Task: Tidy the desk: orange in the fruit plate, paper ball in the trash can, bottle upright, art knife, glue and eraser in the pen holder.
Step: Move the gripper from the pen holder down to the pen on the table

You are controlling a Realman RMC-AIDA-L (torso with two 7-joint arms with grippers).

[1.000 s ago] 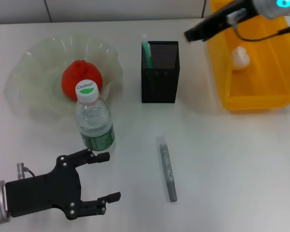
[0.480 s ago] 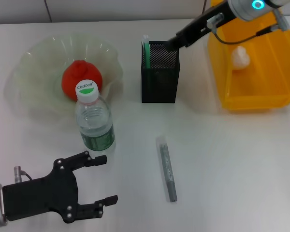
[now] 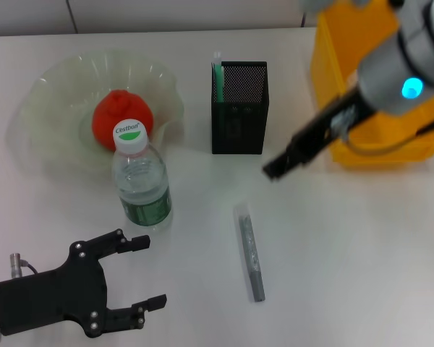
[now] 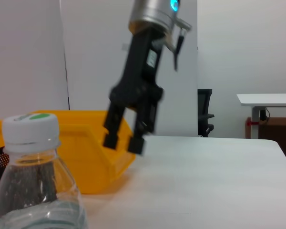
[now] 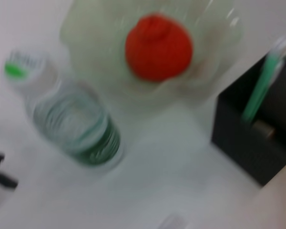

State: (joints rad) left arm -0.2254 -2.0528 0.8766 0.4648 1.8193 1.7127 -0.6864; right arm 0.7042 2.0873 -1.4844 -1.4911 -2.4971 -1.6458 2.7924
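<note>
The orange (image 3: 121,119) (image 5: 158,46) lies in the pale green fruit plate (image 3: 50,87). The bottle (image 3: 141,184) (image 4: 33,191) stands upright just in front of the plate. A green stick (image 3: 217,72) pokes out of the black mesh pen holder (image 3: 239,108). A long grey stick (image 3: 249,251), art knife or glue, lies flat on the table. My right gripper (image 3: 278,168) (image 4: 123,141) hangs open and empty between the holder and the yellow trash can (image 3: 376,87). My left gripper (image 3: 146,273) rests open near the front edge, below the bottle. Paper ball and eraser are hidden.
My right arm reaches across the trash can's front wall. White table surface lies around the grey stick and to its right. The plate, bottle and holder stand close together at the back left.
My right gripper has swung from above the pen holder down and across over the table in front of the trash can. My left gripper has drawn back slightly toward the left edge.
</note>
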